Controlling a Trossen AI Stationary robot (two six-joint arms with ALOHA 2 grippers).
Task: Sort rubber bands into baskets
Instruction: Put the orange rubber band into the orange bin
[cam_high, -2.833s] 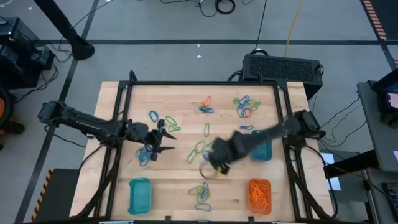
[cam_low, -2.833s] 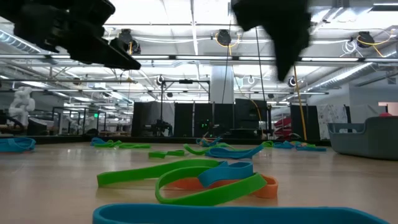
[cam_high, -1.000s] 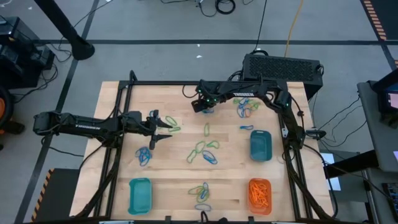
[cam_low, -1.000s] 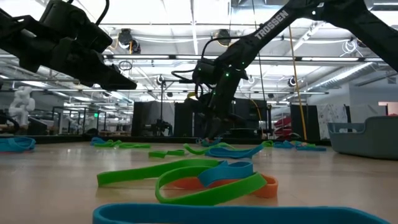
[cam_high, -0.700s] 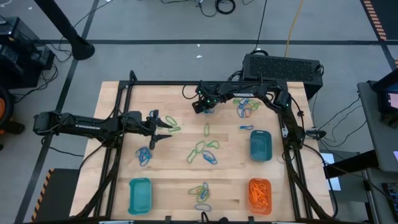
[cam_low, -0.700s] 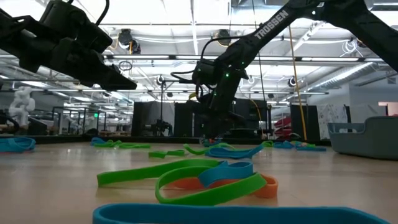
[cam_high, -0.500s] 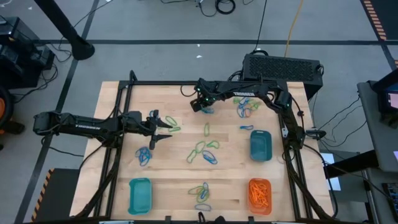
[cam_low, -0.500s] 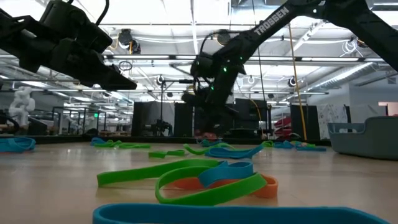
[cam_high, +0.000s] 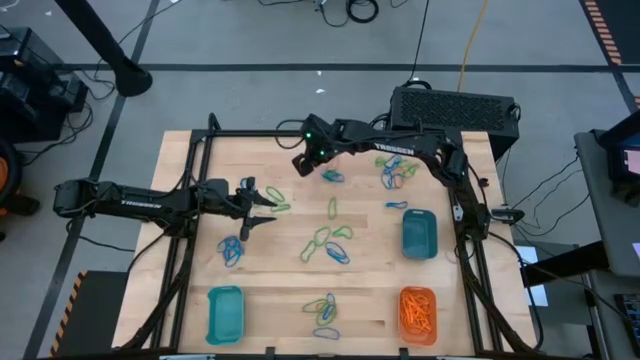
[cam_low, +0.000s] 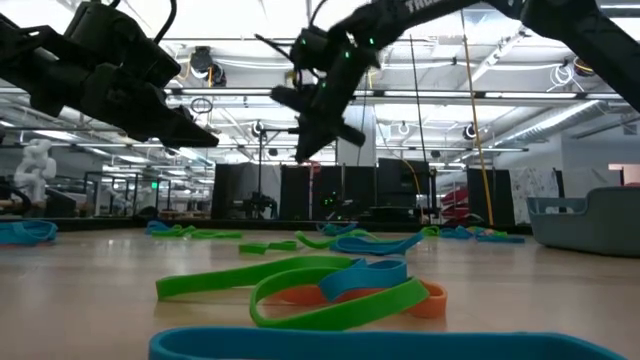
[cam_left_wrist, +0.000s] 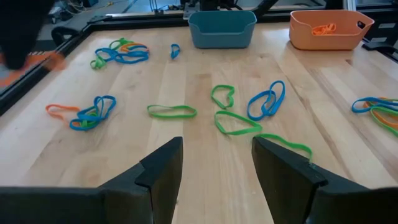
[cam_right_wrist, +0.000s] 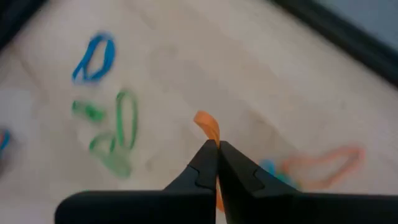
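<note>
Rubber bands in orange, green and blue lie in loose clusters on the wooden table (cam_high: 290, 290), among them one in the middle (cam_high: 325, 243) and one at the far right (cam_high: 396, 172). My right gripper (cam_high: 301, 165) hangs above the table's far middle, shut on an orange rubber band (cam_right_wrist: 207, 124). At the left my left gripper (cam_high: 264, 207) stands open above the table, with nothing between its fingers (cam_left_wrist: 163, 174). Two teal baskets (cam_high: 225, 312) (cam_high: 419, 235) and an orange basket (cam_high: 418, 312) rest on the table. My right gripper pinches the orange rubber band between its two fingertips (cam_right_wrist: 205, 163). A short bend of the band (cam_right_wrist: 209, 129) sticks out past the tips. The fingers slant down from above, and the band is lifted clear of the table.
A dark frame (cam_high: 200, 170) runs along the table's edges. The orange basket holds several orange bands. A blue and orange pair (cam_high: 333, 176) lies just right of my right gripper. Green and blue bands (cam_left_wrist: 245, 112) lie ahead of my left gripper.
My right gripper has swung toward the far edge and risen from the bands at the table's far middle, bringing an orange band up with it. My left arm has moved a little.
</note>
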